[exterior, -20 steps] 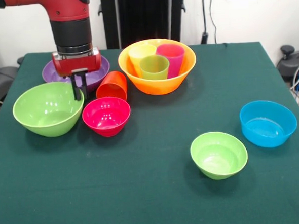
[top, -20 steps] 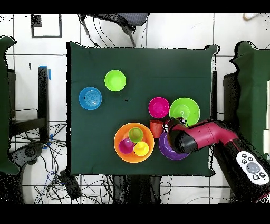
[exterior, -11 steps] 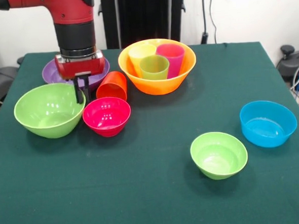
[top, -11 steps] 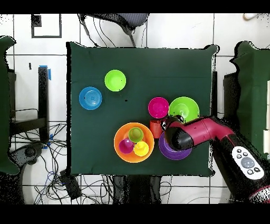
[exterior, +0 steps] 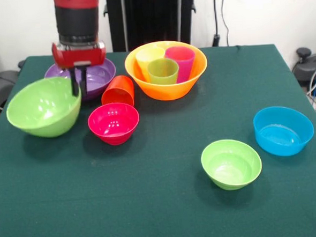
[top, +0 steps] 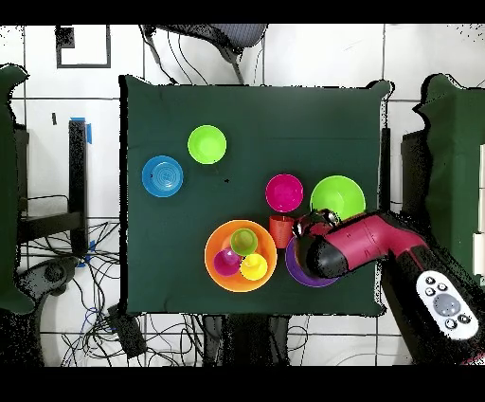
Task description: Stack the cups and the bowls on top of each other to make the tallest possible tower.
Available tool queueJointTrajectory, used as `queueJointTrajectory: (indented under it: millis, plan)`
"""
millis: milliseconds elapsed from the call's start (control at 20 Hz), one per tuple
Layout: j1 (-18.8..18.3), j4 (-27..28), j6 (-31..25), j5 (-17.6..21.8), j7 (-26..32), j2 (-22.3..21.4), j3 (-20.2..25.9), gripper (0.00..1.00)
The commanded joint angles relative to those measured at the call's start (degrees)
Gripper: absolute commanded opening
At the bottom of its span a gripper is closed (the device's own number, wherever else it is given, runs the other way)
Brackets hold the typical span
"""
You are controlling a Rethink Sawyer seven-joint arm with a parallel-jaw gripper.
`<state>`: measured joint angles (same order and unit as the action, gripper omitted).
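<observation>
Gripper (exterior: 77,84): clamped on the large light-green bowl's (exterior: 39,109) rim.
Bowl: tilted, raised off the green table (exterior: 152,205).
Neighbour: pink-red bowl (exterior: 114,123) just beside.

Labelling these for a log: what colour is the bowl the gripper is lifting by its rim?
Light green; the large bowl shows best in the front view.

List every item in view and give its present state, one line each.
End effector: shut on large green bowl's rim.
Large green bowl: tilted, lifted.
Orange bowl: upright, holding three cups.
Yellow cup, green cup, magenta cup: upright.
Orange-red cup: tipped over.
Pink bowl, small green bowl, blue bowl, purple bowl: upright, empty.
</observation>
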<state>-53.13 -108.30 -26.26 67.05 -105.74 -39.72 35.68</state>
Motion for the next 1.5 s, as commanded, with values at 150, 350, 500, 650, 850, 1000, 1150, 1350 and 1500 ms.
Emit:
queueJointTrajectory:
  millis: [150,350,500,650,850,1000,1150,1350,1500]
  plan:
    - [6.35,-10.65,5.77,10.67,-3.02,-10.51,-7.85,0.00]
    - [8.83,-10.80,6.47,10.90,-5.57,-11.08,-9.75,0.00]
    - [10.07,-10.23,7.18,11.12,-6.00,-10.80,-11.32,0.00]
    - [11.14,-9.22,8.12,11.64,-6.33,-9.75,-12.96,0.00]
    - [11.35,-8.53,9.61,11.76,-5.30,-9.05,-14.59,0.00]
    - [11.37,-8.28,10.51,11.39,-4.54,-8.75,-15.41,0.00]
    - [11.49,-8.19,10.82,10.65,-3.74,-8.66,-15.76,0.00]
    - [11.94,-7.99,11.32,9.82,-2.99,-8.68,-16.46,0.00]
    - [12.48,-7.69,11.62,9.13,-2.98,-8.63,-16.75,0.00]
